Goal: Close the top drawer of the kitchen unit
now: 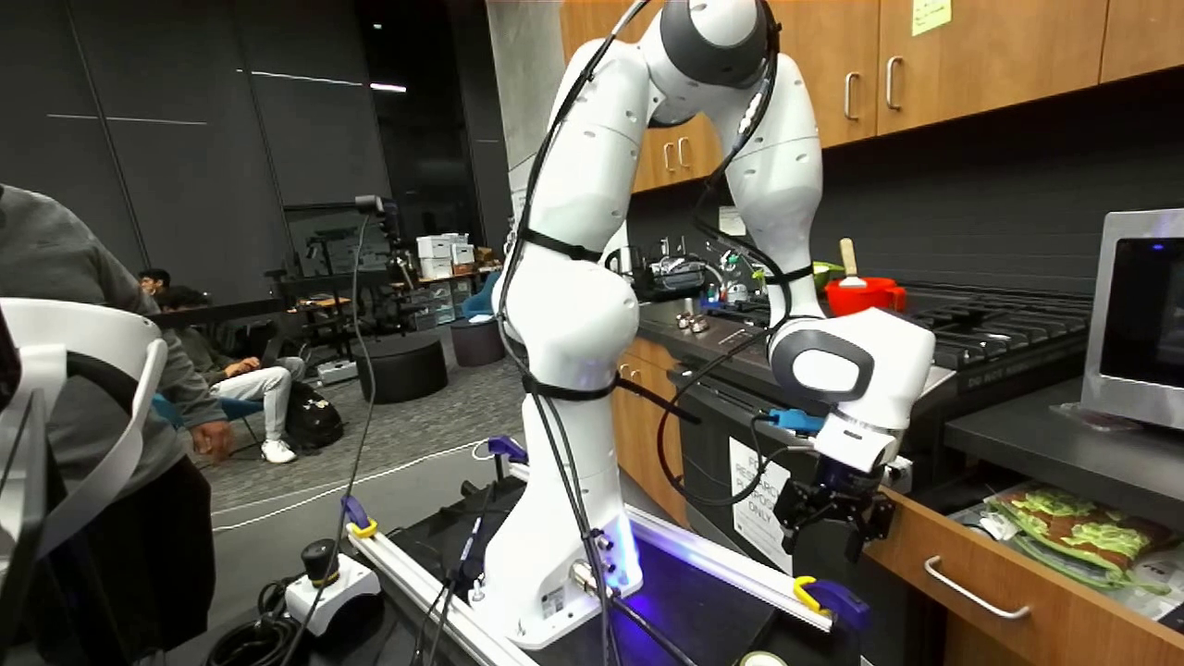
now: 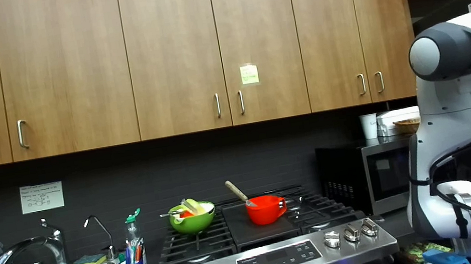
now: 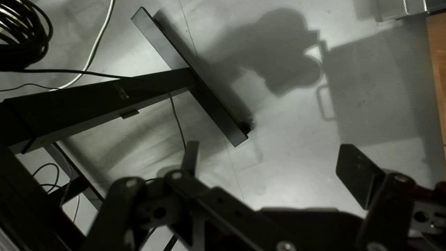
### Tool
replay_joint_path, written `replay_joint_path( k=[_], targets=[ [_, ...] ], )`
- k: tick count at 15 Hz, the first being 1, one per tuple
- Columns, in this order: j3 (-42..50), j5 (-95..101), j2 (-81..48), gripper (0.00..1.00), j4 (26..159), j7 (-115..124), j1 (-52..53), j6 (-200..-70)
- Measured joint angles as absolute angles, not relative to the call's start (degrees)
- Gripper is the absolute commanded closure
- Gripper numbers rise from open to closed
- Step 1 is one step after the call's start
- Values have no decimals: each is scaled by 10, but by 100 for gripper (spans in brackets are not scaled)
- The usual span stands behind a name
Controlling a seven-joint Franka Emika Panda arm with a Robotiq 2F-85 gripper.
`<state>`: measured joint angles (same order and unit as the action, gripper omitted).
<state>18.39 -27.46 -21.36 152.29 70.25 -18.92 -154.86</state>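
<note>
The top drawer (image 1: 1064,618) stands pulled out, with a brown wooden front and a silver bar handle (image 1: 973,592). A packet (image 1: 1078,527) with green and brown print lies inside it. The kitchen unit's dark countertop (image 1: 1013,433) is above it. My gripper (image 1: 820,548) points down beside the drawer front's corner nearer the stove; I cannot tell whether it touches. In the wrist view my gripper (image 3: 268,146) is open, with nothing between its fingers and floor beneath. A brown wooden strip (image 3: 437,62) shows at that view's right edge. The gripper's fingers are out of view in an exterior view, below the arm.
The stove (image 2: 279,257) holds a red pot (image 2: 264,210) and a green bowl (image 2: 192,219). A microwave (image 1: 1142,319) stands on the countertop. A metal rail (image 1: 712,564) with a purple clamp (image 1: 837,601) lies near the gripper. A dark metal leg (image 3: 104,101) crosses the wrist view.
</note>
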Motion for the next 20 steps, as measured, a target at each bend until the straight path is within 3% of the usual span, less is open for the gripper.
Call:
replay_joint_path(
  k=[20],
  targets=[
    [125, -469, -245, 0, 1447, 506, -216, -1569]
  ],
)
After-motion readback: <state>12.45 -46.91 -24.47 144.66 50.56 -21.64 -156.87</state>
